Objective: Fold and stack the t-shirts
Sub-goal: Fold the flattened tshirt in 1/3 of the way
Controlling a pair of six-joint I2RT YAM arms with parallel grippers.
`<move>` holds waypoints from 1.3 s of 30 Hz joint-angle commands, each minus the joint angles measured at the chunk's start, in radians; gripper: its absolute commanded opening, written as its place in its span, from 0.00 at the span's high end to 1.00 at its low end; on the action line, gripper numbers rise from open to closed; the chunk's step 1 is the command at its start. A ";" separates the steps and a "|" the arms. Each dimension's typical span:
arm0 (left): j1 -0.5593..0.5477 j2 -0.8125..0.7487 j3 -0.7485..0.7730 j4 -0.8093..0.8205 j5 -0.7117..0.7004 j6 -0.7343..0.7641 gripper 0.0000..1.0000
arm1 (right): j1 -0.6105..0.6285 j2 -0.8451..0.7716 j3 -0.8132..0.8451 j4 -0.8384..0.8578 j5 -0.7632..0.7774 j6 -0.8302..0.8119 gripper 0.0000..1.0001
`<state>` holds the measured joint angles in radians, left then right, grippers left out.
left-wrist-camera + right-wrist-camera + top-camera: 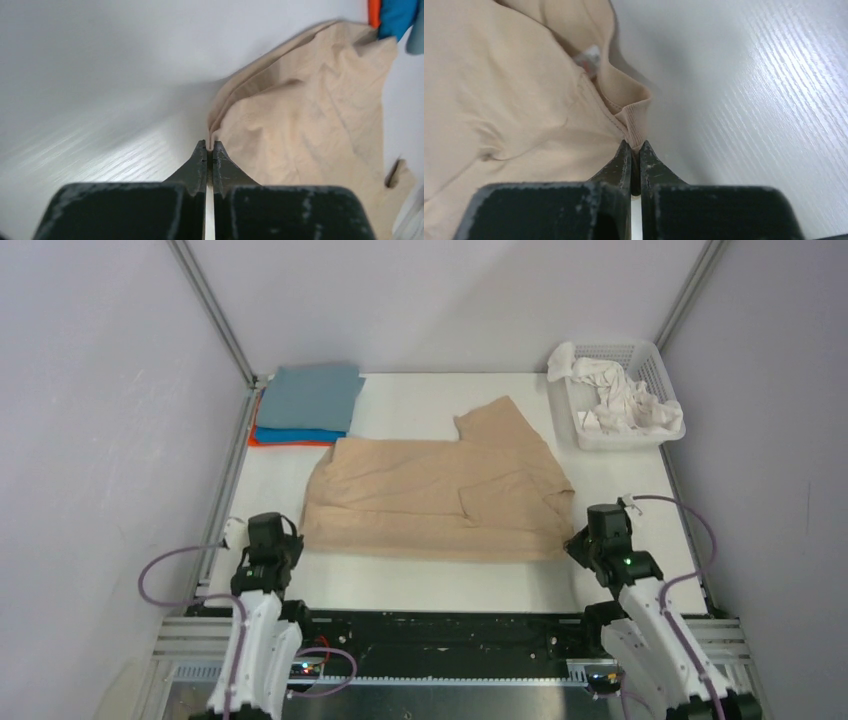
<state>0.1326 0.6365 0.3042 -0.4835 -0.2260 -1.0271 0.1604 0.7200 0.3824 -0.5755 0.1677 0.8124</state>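
Note:
A tan t-shirt [440, 495] lies spread across the middle of the white table, partly folded. My left gripper [290, 538] is shut on its near left corner; the left wrist view shows the cloth [300, 125] pinched between the fingertips [210, 148]. My right gripper [578, 540] is shut on its near right corner; the right wrist view shows the ribbed collar edge [636, 117] pinched at the tips [635, 146]. A stack of folded shirts, grey-blue [310, 395] on bright blue and orange, lies at the far left. White shirts [625, 400] lie crumpled in the basket.
A white plastic mesh basket [655, 365] stands at the far right corner. Metal frame rails run along the table's left and right sides. The stack's orange and blue edges show at the top right of the left wrist view [395, 15].

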 commanded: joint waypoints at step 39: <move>-0.006 -0.344 0.282 -0.281 -0.105 -0.003 0.00 | -0.002 -0.378 0.241 -0.250 0.235 0.051 0.00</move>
<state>0.1257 0.1165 0.5632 -1.0241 -0.4961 -1.2819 0.1574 0.2836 0.5232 -0.9833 0.3206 1.0103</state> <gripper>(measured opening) 0.994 0.993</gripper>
